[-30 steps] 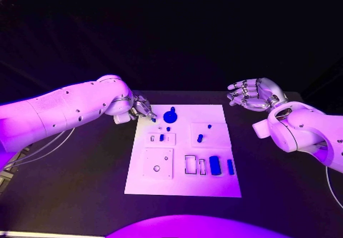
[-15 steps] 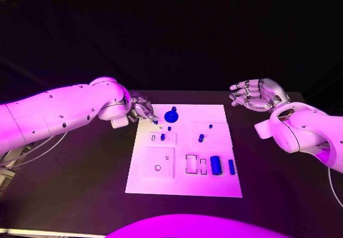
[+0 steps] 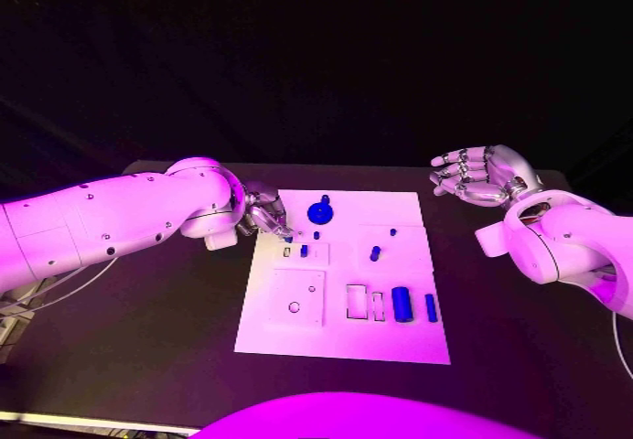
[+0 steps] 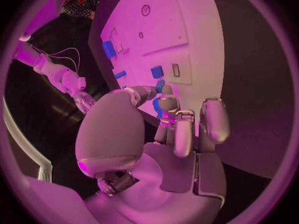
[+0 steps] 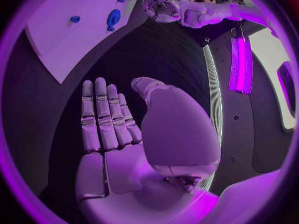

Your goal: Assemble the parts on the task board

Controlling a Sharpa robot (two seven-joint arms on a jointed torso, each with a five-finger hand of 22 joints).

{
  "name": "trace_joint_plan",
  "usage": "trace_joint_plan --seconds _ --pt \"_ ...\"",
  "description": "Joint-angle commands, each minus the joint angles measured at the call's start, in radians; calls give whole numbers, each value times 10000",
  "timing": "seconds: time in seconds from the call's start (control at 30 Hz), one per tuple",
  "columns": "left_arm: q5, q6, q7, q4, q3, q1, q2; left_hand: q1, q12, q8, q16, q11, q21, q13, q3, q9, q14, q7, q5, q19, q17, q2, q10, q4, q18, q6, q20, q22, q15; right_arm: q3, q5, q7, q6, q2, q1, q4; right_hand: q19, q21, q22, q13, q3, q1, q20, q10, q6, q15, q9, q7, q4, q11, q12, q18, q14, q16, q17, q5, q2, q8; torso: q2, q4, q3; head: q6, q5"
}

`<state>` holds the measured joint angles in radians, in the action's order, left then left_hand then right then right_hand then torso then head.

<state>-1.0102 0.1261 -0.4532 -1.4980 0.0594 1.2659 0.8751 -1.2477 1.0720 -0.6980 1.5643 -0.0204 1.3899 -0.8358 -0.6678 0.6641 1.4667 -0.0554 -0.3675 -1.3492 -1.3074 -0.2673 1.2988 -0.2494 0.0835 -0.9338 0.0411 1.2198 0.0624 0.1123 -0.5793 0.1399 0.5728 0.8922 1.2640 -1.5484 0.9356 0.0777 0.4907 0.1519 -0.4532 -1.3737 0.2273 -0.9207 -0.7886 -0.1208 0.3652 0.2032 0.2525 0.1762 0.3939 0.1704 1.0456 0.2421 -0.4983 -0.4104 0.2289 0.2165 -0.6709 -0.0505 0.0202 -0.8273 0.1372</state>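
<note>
In the head view, the white task board (image 3: 346,283) lay mid-worktop (image 3: 145,338) carrying about seven blue parts (image 3: 321,213). The left hand (image 3: 265,212) sat at the board's far-left corner, fingertips around one small blue piece. The right hand (image 3: 480,176) hung well apart, fingers loosely spread, empty.

The left wrist view showed that hand pinching the small blue piece (image 4: 158,106).

The right wrist view showed flat, extended fingers (image 5: 102,119).

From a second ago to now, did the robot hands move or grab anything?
The left robot hand has moved towards the small slotted plate near the task board's far left corner, its fingertips by a small blue part; whether it holds that part is unclear. The right robot hand still hovers open beyond the board's far right corner, holding nothing. The other blue parts lie as before. The whole picture shifted a little, so the camera moved.
</note>
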Motion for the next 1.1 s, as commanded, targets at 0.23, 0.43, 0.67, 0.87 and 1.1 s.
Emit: trace_joint_plan --seconds 0.23,0.43,0.67,0.87,1.1 --pt "-442 -187 -140 -163 106 -252 52 -11 49 43 29 -4 92 -26 -1925 19 1021 -4 -86 -92 -2574 -77 78 1929 -71 -101 -3 75 101 -3 -47 -22 6 11 -12 15 -152 -137 -219 -177 -10 114 127 108 122 -99 -35 483 -92 70 -32 91 -153 -245 108 -57 0 67 -15 -29 -4 -48 38" --pt "-458 -206 -163 -147 126 -403 31 2 85 50 15 -9 102 -80 -1939 20 1013 1 -99 -101 -2550 -87 111 1937 -74 -118 -7 89 106 -3 -47 -16 2 20 -17 20 -164 -140 -240 -193 -12 118 133 115 123 -104 -37 485 -94 73 -30 92 -163 -266 118 -63 -5 71 -16 -29 -6 -66 29" --pt "-499 -231 -185 -61 128 -439 5 15 98 57 4 -13 105 -101 -1955 22 1007 5 -110 -101 -2531 -87 129 1939 -73 -133 -10 90 110 -3 -46 -17 -8 25 -21 21 -171 -142 -253 -203 -11 122 137 118 125 -108 -38 487 -95 76 -28 92 -169 -279 125 -65 -4 72 -19 -40 -2 -116 58" --pt "-503 -216 -216 -29 128 -444 2 15 98 57 4 -13 105 -101 -1955 22 1007 5 -110 -101 -2531 -87 129 1939 -73 -133 -10 90 110 -2 -42 -18 -9 32 -22 22 -180 -144 -267 -213 -10 129 141 121 127 -112 -39 489 -93 78 -25 92 -176 -292 133 -69 -7 74 -13 -36 5 -134 66" --pt "-510 -234 -222 -23 126 -445 -4 24 112 62 9 -15 109 -124 -1966 23 1010 8 -114 -105 -2539 -85 143 1938 -74 -141 -12 96 112 -2 -41 -17 -12 28 -23 25 -194 -146 -292 -230 -6 142 148 126 130 -118 -41 492 -90 82 -21 93 -185 -315 145 -75 -8 77 -11 -38 1 -122 49"
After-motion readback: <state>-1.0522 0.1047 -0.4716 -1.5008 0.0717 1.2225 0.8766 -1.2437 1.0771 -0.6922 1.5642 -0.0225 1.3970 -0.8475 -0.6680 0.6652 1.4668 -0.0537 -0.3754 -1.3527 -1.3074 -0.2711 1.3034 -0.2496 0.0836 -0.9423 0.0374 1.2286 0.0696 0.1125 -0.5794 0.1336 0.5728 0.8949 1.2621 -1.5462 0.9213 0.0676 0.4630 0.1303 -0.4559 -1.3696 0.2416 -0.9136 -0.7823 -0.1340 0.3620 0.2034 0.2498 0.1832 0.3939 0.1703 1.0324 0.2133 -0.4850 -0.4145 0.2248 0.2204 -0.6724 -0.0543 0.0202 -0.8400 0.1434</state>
